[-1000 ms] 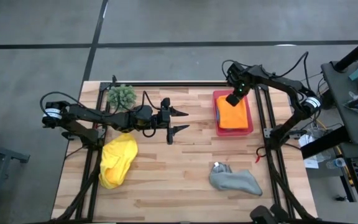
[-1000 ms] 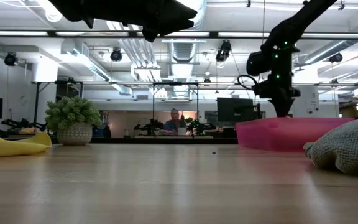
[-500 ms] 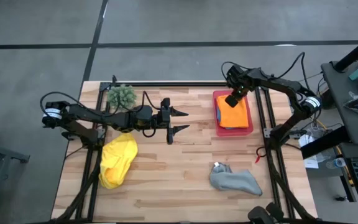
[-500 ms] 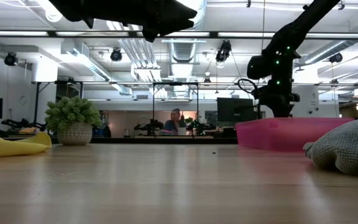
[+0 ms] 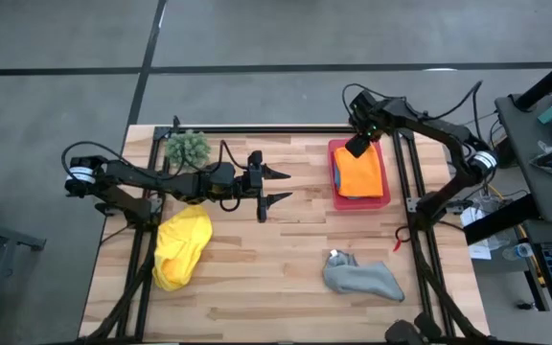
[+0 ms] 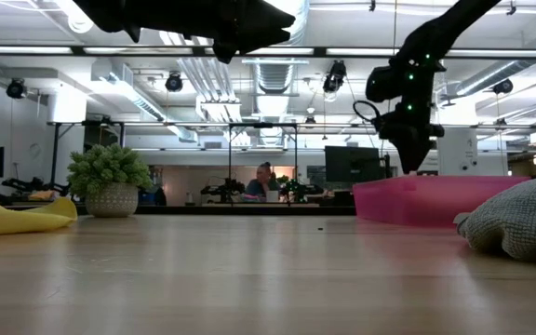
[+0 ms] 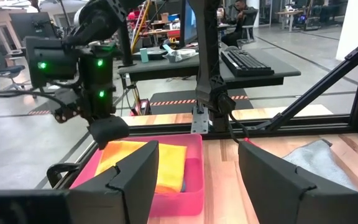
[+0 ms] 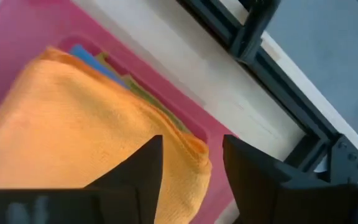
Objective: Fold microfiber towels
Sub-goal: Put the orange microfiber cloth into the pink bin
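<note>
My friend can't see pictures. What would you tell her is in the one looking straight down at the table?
A folded orange towel lies in a pink tray, with the right end effector open and empty above the tray's far end. The left end effector hangs open over mid-table, while a crumpled yellow towel and grey towel wait on the wooden table.

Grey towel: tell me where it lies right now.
In the high view the grey towel lies crumpled on the table's near right part, below the pink tray, well right of the yellow towel.
</note>
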